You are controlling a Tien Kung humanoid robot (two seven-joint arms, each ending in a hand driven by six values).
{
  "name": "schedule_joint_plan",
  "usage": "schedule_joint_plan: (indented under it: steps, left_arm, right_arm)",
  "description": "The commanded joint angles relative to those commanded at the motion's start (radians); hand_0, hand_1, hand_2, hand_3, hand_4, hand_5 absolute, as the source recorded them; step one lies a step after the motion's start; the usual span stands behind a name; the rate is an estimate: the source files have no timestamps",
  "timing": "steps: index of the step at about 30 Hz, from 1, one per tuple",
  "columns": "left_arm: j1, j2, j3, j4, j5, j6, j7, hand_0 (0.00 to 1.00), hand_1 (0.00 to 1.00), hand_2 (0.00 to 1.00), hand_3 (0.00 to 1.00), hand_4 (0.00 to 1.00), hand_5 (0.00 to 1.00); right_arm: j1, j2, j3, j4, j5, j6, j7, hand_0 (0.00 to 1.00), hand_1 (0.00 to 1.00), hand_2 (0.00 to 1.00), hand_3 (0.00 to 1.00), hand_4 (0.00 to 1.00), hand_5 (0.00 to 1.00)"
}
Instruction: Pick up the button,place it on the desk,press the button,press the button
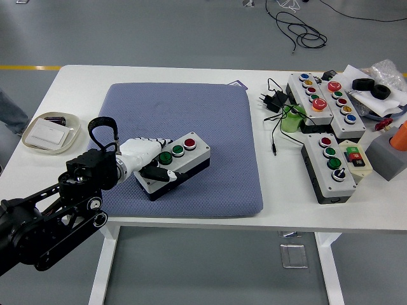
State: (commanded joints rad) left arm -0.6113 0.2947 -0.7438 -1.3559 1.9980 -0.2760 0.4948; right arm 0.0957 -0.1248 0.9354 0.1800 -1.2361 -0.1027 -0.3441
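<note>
A grey button box (186, 156) with a red, a white-rimmed green and a plain green button lies slanted on the blue mat (210, 114). My left hand (150, 160), white with black fingertips, covers the box's left end, hiding the black knob there. Its fingers lie along the far top edge and its thumb (160, 175) presses the near side, so the hand is closed around that end. The box still rests on the mat. My right hand is out of view.
A small white dish (50, 131) sits left of the mat. To the right lie further button boxes (332, 166) (317, 98), a black adapter with cables (273, 101), a green piece (291, 121) and a grey block (386, 155) with an orange object on top.
</note>
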Motion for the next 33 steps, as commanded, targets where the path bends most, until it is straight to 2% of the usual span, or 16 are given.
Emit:
schedule_joint_plan:
  steps: [4, 5, 8, 10, 11, 16, 17, 22, 23, 28, 29, 33]
  left_arm:
    - [-0.007, -0.004, 0.012, 0.011, 0.035, -0.024, 0.017, 0.853, 0.952, 0.998, 0.998, 0.998, 0.722]
    - [-0.008, -0.005, 0.014, 0.013, 0.041, -0.025, 0.019, 0.660, 0.799, 0.876, 0.998, 0.944, 0.443]
    - [-0.017, -0.007, 0.021, 0.025, 0.082, -0.027, 0.012, 0.660, 0.799, 0.876, 0.998, 0.944, 0.443]
    - [-0.024, -0.006, 0.024, 0.033, 0.123, -0.029, -0.012, 0.660, 0.799, 0.876, 0.998, 0.944, 0.443]
    - [-0.027, -0.005, 0.025, 0.039, 0.144, -0.022, -0.021, 0.423, 0.419, 0.397, 0.606, 0.562, 0.002]
    - [-0.032, 0.001, 0.022, 0.060, 0.209, 0.000, -0.067, 0.423, 0.419, 0.397, 0.606, 0.562, 0.002]
    - [-0.033, 0.003, 0.023, 0.063, 0.225, 0.006, -0.084, 0.355, 0.328, 0.282, 0.406, 0.544, 0.002]
    - [-0.037, 0.008, 0.022, 0.076, 0.271, 0.018, -0.141, 0.355, 0.328, 0.282, 0.406, 0.544, 0.002]
    - [-0.039, 0.009, 0.022, 0.083, 0.271, 0.021, -0.162, 0.294, 0.239, 0.191, 0.276, 0.458, 0.002]
    - [-0.045, 0.015, 0.023, 0.106, 0.271, 0.034, -0.250, 0.294, 0.239, 0.191, 0.276, 0.458, 0.002]
    - [-0.047, 0.017, 0.024, 0.111, 0.271, 0.042, -0.268, 0.289, 0.214, 0.171, 0.250, 0.422, 0.002]
    - [-0.053, 0.023, 0.022, 0.130, 0.271, 0.068, -0.328, 0.289, 0.214, 0.171, 0.250, 0.422, 0.002]
  right_arm:
    - [0.002, -0.001, -0.005, 0.000, 0.006, -0.001, 0.001, 0.642, 0.472, 0.616, 0.562, 0.301, 0.223]
    - [0.002, -0.001, -0.005, 0.000, 0.006, -0.001, 0.002, 0.641, 0.471, 0.616, 0.562, 0.301, 0.223]
    - [0.005, 0.000, -0.005, 0.000, 0.006, -0.001, 0.002, 0.641, 0.471, 0.616, 0.562, 0.301, 0.223]
    - [0.006, 0.000, -0.007, 0.000, 0.010, -0.002, 0.002, 0.641, 0.471, 0.616, 0.562, 0.301, 0.223]
    - [0.007, 0.000, -0.008, 0.000, 0.010, -0.002, 0.002, 0.643, 0.472, 0.616, 0.562, 0.300, 0.224]
    - [0.008, 0.000, -0.008, 0.000, 0.011, -0.002, 0.002, 0.643, 0.472, 0.616, 0.562, 0.300, 0.224]
    - [0.008, 0.000, -0.007, 0.000, 0.011, -0.002, 0.002, 0.642, 0.472, 0.616, 0.562, 0.301, 0.224]
    - [0.008, 0.000, -0.006, 0.000, 0.008, -0.002, 0.002, 0.642, 0.472, 0.616, 0.562, 0.301, 0.224]
    - [0.008, 0.000, -0.006, 0.000, 0.008, -0.002, 0.002, 0.643, 0.472, 0.616, 0.562, 0.301, 0.224]
    - [0.008, 0.000, -0.007, 0.000, 0.010, -0.002, 0.002, 0.643, 0.472, 0.616, 0.562, 0.301, 0.224]
    - [0.008, 0.000, -0.007, 0.000, 0.011, -0.002, 0.002, 0.642, 0.471, 0.617, 0.562, 0.301, 0.225]
    - [0.010, 0.001, -0.010, 0.000, 0.014, -0.003, 0.002, 0.642, 0.471, 0.617, 0.562, 0.301, 0.225]
